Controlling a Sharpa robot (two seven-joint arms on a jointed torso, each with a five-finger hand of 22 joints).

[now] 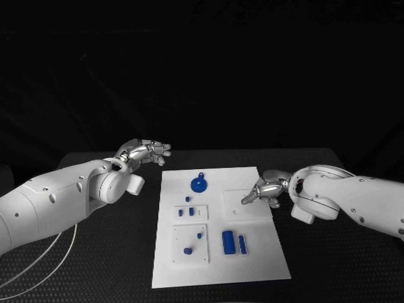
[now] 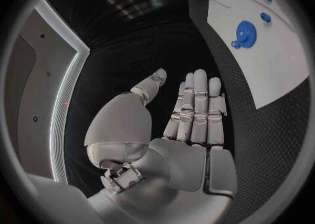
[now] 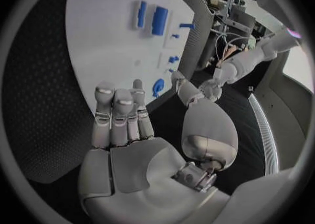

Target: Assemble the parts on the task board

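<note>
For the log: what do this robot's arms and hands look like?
Both arms have smooth white rounded shells dotted with small dark screws. The left arm has thin white cables hanging beneath it. The left hand and right hand are silver metal with jointed fingers; the wrist views show pale grey palms and thumb covers.

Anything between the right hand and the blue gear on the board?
Nothing visible. The right hand hovers open at the task board's right edge, and only bare white plate lies between its fingers and the blue gear.

Dim scene, dark surroundings, brightly lit task board (image 1: 216, 227), fisheye bending at wrist views' rims
</note>
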